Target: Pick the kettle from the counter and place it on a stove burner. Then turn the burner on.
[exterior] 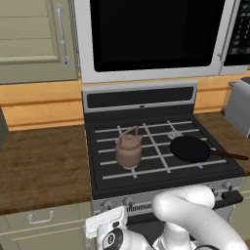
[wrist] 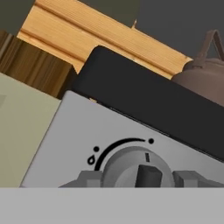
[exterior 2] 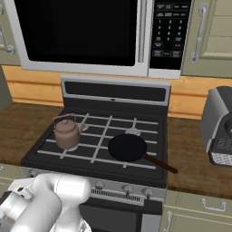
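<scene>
- Straight ahead of the hand (wrist: pixel 136 178): a stove knob (wrist: pixel 134 168), centred between fingers (wrist: pixel 89 178) set apart on either side, not gripping; pointer bar on the knob roughly upright.
- Up and behind that knob: kettle (exterior: pixel 129 147) already standing on the front-left burner (exterior: pixel 128 163) of the stove (exterior: pixel 161 176).
- Right of the kettle: black frying pan (exterior: pixel 189 148).
- Either side of the stove: brown wooden counter (exterior: pixel 41 163), bare nearby on the left, with a coffee machine on the right.
- Likely next: close on the knob and twist.

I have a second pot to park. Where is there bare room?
Free: the counter left of the stove, and the rear grates behind the kettle. Crowded: the right front burner under the frying pan, and the right counter by the coffee machine.
</scene>
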